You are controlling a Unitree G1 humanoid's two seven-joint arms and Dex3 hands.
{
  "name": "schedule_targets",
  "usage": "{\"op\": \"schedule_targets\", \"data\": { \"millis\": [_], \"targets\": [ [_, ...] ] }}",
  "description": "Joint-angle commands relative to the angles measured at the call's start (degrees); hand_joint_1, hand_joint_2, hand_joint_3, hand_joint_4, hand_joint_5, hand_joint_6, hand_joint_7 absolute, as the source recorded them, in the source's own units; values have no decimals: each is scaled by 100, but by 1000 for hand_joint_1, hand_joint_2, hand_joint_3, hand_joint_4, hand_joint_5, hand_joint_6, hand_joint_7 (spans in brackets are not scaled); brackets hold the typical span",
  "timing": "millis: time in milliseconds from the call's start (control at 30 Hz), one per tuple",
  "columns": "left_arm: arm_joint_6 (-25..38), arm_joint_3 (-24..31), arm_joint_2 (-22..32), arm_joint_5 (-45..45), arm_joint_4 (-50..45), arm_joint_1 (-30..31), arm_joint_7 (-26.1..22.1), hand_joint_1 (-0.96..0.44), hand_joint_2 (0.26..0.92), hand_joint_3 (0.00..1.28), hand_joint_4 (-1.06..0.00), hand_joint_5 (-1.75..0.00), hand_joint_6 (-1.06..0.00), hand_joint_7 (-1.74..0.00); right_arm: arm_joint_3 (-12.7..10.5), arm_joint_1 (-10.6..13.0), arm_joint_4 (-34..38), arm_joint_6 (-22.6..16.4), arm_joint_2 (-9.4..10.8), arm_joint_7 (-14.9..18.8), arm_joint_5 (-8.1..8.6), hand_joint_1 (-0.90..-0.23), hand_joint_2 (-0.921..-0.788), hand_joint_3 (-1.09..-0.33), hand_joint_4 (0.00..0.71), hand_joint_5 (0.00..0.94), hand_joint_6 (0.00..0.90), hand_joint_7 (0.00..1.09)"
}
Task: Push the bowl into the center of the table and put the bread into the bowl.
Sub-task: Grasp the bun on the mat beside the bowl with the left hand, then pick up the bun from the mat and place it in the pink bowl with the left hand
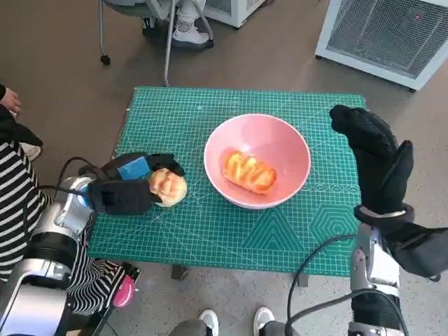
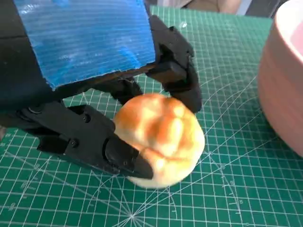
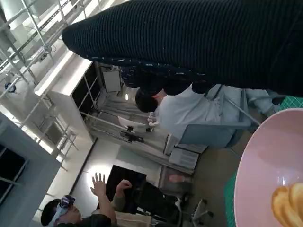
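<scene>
No brand or label can be read anywhere; the only printing is the white grid and faint ruler marks on the green cutting mat (image 1: 245, 231) that covers the table, too small to make out.

The pink bowl (image 1: 280, 143) sits on the mat slightly right of the middle, with a glazed, twisted piece of bread (image 1: 249, 171) already lying inside it. A second piece — a round bread roll (image 1: 168, 187) — rests on the mat to the left of the bowl, near but not touching it. The left hand (image 1: 129, 187) grips this roll, black fingers (image 2: 177, 71) curled round its far side and another (image 2: 94, 146) pressed against the near side, the roll's underside on the mat.

The right hand (image 1: 374, 157) hangs raised above the table's right edge, holding nothing; the glove's fingers look loosely extended, close together, well apart from the bowl.

Open mat lies behind the bowl toward the far edge, and a broad strip runs along the near edge. The roll sits well in from the left edge.

Round the table: a person in a striped top (image 1: 17, 203) at the left, shoes (image 1: 210, 320) at the near side, chair legs (image 1: 168, 42) beyond, and a white grilled unit (image 1: 392, 35) at the far right.
</scene>
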Motion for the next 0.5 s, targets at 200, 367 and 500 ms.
{"op": "schedule_targets", "data": {
  "millis": [200, 367, 500],
  "targets": [
    [-195, 14, -1, -27, 112, 72, 9, 1, 920, 32, -786, -1068, -605, -1177, 0, 179, 12, 57, -29, 13, -32, -742, -921, -687, 156, 0, 53, 480],
    [-294, 55, 27, -62, 55, 101, 28, 1, 920, 33, -788, -1070, -604, -1173, 2, 206, -14, 59, -28, 6, -33, -743, -921, -687, 156, 0, 53, 481],
    [-365, 111, 55, -122, -16, 125, 11, 1, 920, 33, -788, -1065, -603, -1178, 6, 230, -31, 54, -23, 4, -36, -742, -921, -687, 156, 0, 52, 482]
  ]
}}
